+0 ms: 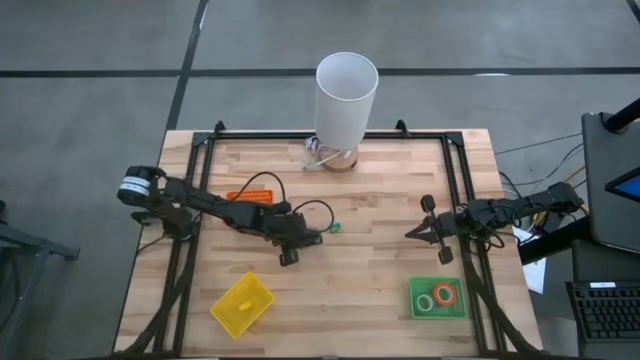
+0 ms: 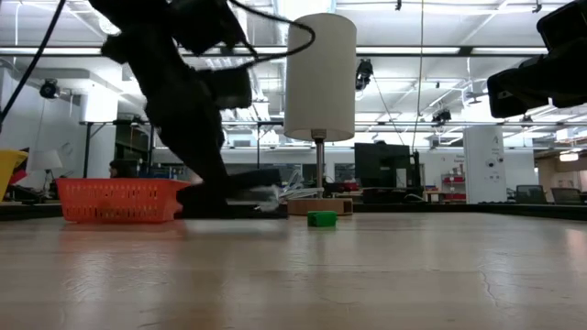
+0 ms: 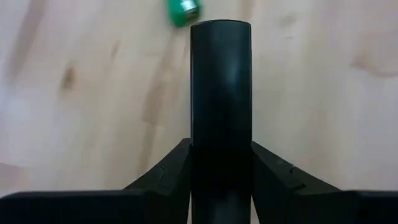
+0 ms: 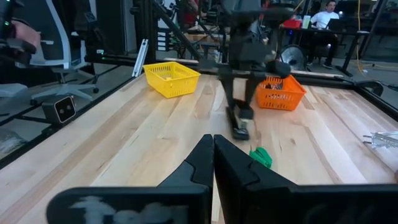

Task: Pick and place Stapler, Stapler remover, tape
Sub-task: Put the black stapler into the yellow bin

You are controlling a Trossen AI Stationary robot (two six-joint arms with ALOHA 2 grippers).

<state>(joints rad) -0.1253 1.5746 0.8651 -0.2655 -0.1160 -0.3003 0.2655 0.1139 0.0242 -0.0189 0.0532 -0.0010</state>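
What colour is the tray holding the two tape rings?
Green: the tray with the tape rings is seen best in the high view.

Wooden table (image 1: pixel 380 250) carries yellow basket (image 1: pixel 242 304), orange basket (image 1: pixel 252 192), green tray (image 1: pixel 437 298).

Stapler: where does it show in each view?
High: stapler left of centre, under the left pincer.
Low: not discernible; the dark arm masks that spot.
Left wrist: fills the middle, between the fingers.
Right wrist: mid-table.
Shared landmark: small green item.
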